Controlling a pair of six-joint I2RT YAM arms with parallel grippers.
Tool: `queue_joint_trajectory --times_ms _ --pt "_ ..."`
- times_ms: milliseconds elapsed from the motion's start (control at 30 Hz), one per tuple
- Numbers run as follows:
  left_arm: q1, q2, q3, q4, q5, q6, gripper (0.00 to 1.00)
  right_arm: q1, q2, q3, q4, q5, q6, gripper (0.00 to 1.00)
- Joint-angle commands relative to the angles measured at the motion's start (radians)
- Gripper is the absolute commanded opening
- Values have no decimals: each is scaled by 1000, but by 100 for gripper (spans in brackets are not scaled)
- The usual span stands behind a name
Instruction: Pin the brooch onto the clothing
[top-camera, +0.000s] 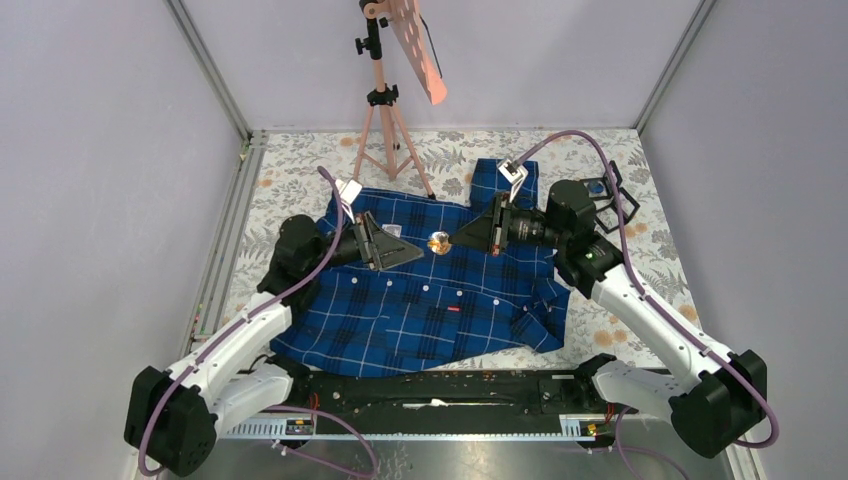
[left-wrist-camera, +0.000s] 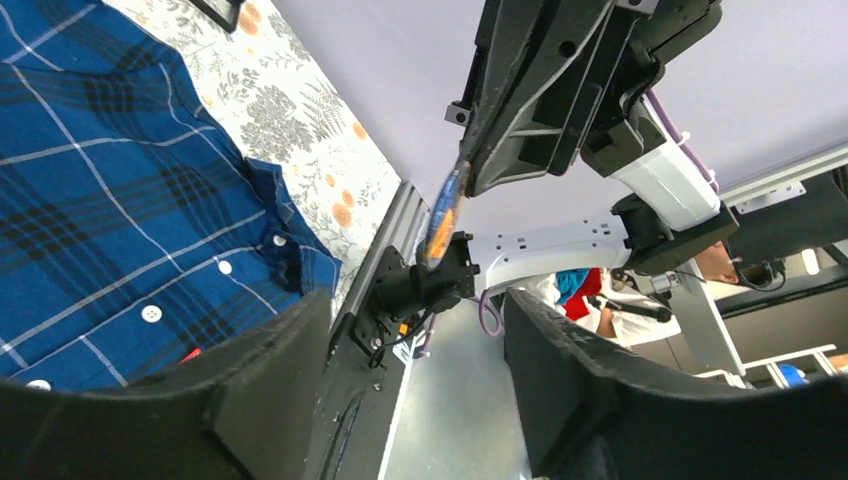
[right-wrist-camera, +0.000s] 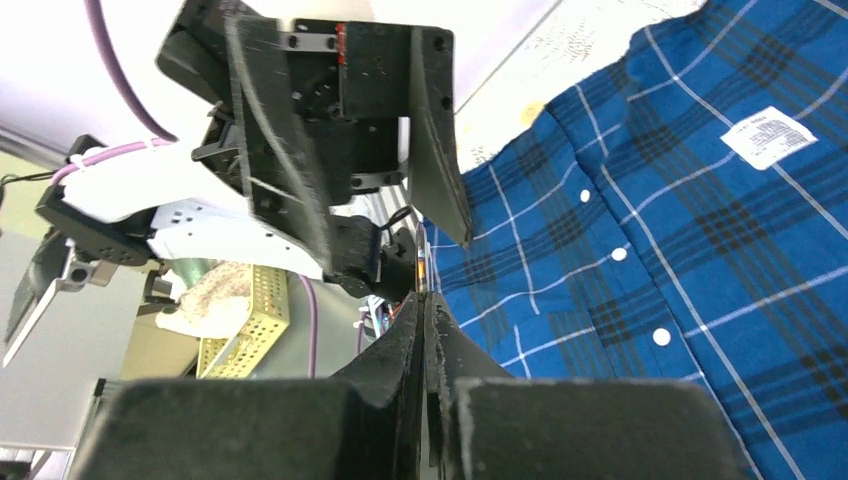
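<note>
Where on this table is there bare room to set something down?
Bare cloth lies between the tripod and the shirt, and between the shirt and the left side rail. Crowded: mid-shirt, where the left gripper and right gripper meet at the brooch, and far right by a black object.

1. In the top view I see the shirt (top-camera: 430, 300) spread on the worktop (top-camera: 290, 165), mid-frame.
2. The tripod (top-camera: 385, 120) stands behind it, upper centre.
3. The left arm (top-camera: 250, 325) reaches in from the lower left, the right arm (top-camera: 640, 300) from the lower right.
4. The brooch (top-camera: 437, 241) sits over the shirt's upper middle, between their facing jaws.
</note>
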Motion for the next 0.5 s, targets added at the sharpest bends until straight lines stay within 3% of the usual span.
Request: queue_joint_trajectory --times_ms 0,67,300,467 --pt "-27 22 45 110 43 -10 59 23 -6 55 102 -51 40 0" --pt "-38 30 40 133 35 -25 51 27 -4 58 110 -59 48 0" --pt "-52 78 18 302 53 -130 43 35 16 74 104 -75 45 0" --pt "-57 90 8 346 45 -155 29 37 22 88 76 -77 27 0"
